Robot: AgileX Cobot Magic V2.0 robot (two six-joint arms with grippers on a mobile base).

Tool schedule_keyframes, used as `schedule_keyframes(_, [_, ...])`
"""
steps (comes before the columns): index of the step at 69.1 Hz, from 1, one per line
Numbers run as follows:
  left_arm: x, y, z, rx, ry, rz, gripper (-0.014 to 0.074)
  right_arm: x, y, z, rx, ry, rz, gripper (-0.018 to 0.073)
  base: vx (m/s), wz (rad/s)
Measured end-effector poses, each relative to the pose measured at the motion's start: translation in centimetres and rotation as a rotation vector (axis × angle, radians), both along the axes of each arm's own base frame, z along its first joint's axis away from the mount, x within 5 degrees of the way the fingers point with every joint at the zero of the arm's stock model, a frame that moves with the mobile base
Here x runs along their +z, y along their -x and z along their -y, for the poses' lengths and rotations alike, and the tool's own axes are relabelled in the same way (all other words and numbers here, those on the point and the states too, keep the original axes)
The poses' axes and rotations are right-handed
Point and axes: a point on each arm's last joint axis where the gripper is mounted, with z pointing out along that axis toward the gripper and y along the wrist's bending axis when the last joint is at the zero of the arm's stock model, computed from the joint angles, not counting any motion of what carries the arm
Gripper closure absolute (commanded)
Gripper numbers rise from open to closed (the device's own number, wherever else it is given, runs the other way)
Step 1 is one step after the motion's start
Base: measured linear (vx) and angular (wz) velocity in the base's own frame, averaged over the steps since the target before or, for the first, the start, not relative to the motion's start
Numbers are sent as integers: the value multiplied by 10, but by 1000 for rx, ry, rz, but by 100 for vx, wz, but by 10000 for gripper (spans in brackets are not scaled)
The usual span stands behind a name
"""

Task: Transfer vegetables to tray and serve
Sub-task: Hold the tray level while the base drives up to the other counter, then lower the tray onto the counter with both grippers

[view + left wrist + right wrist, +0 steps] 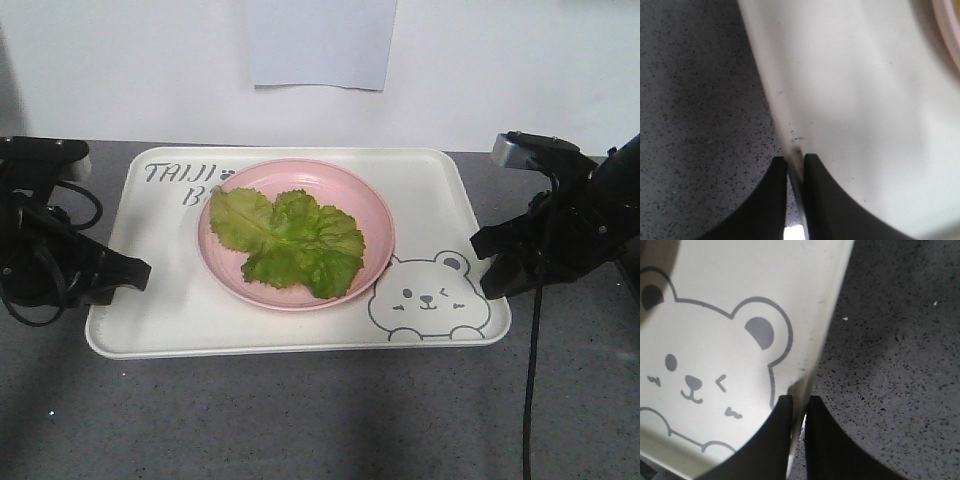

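Note:
The vegetables [288, 240], crinkled green lettuce leaves, lie in a round pink plate [375, 215] that stands on the cream tray [440, 190]. My left gripper [140, 272] is shut on the tray's left rim. In the left wrist view its two black fingers [795, 159] pinch the thin edge of the tray [855, 100]. My right gripper [483, 245] is shut on the right rim, beside the winking bear drawing [430, 295]. The right wrist view shows that gripper [799, 399] clamped on the tray [715, 290] edge.
The tray is held up above a grey speckled tabletop [300, 420]. A white wall with a sheet of paper [320, 42] stands right behind it. A black cable [530, 380] hangs from the right arm down over the table's front.

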Motion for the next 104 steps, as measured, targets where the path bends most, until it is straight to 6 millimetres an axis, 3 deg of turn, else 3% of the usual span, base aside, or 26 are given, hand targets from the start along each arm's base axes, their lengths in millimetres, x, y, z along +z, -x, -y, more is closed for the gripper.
schedule_keyframes(73, [-1,-1,0,-12,-6,0,602,0,0,0,-1,3,-2,562,0,0])
schedule_keyframes(85, [-14,-11,3,-19,-25,-36,602,-4,-1,0,-23,2,-28,562,0,0])
schedule_keyframes(104, [-46,-33,8,-27,-78,-89,602,-32,-16,-1,-58,5,-136,562,0,0])
